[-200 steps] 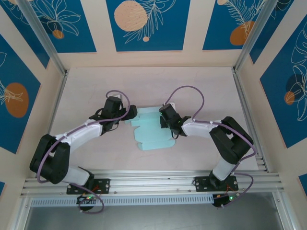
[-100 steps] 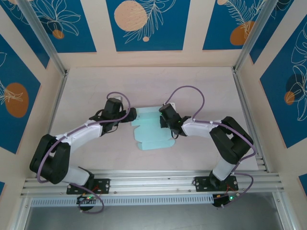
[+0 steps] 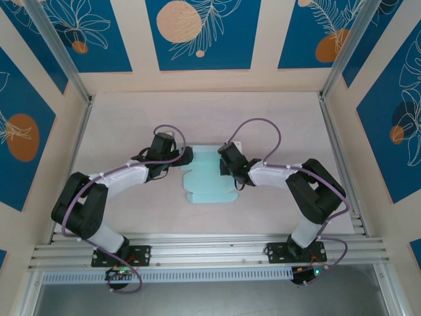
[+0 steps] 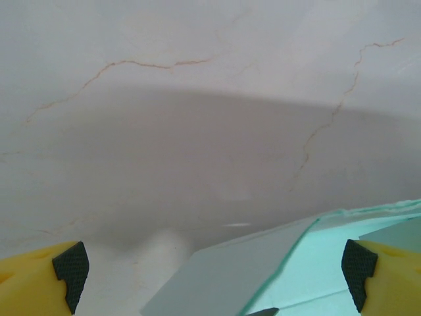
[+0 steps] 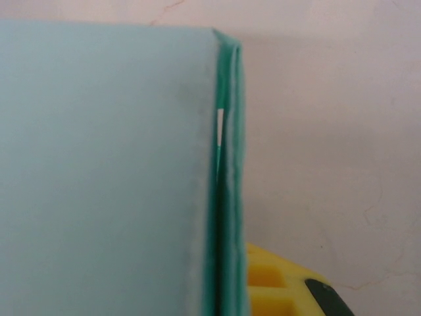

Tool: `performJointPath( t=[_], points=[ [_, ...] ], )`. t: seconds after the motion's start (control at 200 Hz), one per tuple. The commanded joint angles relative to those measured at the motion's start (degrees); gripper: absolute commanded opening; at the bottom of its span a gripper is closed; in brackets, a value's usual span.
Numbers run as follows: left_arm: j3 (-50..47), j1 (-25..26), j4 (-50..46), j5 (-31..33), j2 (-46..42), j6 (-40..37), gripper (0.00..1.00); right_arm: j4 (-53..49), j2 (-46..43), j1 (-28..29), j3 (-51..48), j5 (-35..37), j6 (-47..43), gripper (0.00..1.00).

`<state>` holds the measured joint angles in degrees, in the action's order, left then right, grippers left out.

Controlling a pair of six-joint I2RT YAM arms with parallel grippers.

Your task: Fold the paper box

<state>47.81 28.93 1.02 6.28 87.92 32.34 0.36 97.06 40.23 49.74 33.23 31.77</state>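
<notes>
The paper box (image 3: 209, 179) lies as a flat pale-blue die-cut sheet in the middle of the table. My left gripper (image 3: 187, 157) is at the sheet's upper left corner. In the left wrist view this gripper (image 4: 214, 273) is open wide, and a raised flap of the sheet (image 4: 263, 270) reaches in between its fingers (image 4: 69, 266) without touching either pad. My right gripper (image 3: 225, 162) is on the sheet's right edge. In the right wrist view a folded double layer of card (image 5: 227, 197) stands upright in this gripper (image 5: 230, 296), tight against the yellow finger (image 5: 279, 289); the other finger is hidden behind the card.
The pale table (image 3: 131, 118) is walled by blue patterned panels, with metal rails (image 3: 339, 164) along both sides and an aluminium rail (image 3: 210, 249) at the near edge. Purple cables (image 3: 260, 125) loop above both wrists.
My left arm has shifted slightly to the right, its gripper still at the sheet's upper left corner. The right gripper and the sheet have stayed in place.
</notes>
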Motion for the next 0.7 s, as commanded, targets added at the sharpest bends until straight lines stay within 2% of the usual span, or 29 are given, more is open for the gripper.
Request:
performJointPath(
  t=[0.0, 0.285, 0.345, 0.48, 0.695],
  points=[
    [-1.3, 0.8, 1.4, 3.2, -4.2, 1.2, 1.0, 0.3, 0.9, 0.6, 2.2, -0.1, 1.5, 0.0],
    [-11.4, 0.8, -5.3, 8.3, -17.2, 2.7, 1.0, -0.4, 1.6, 0.6, 3.0, 0.3, 2.4, 0.0],
    [-14.1, 0.8, -4.5, 7.0, -19.8, 4.2, 0.99, -0.5, 1.6, 0.6, 3.0, 0.5, 2.4, 0.0],
    [-19.1, 1.3, 3.0, 0.0, -22.4, 7.7, 0.88, -0.5, 1.6, 0.5, 3.0, 0.4, 2.6, 0.0],
    [-18.4, 6.6, 10.1, -2.8, -18.0, 10.2, 0.88, -0.4, 1.3, 0.5, 2.7, 0.0, 2.9, 0.0]
  ],
)
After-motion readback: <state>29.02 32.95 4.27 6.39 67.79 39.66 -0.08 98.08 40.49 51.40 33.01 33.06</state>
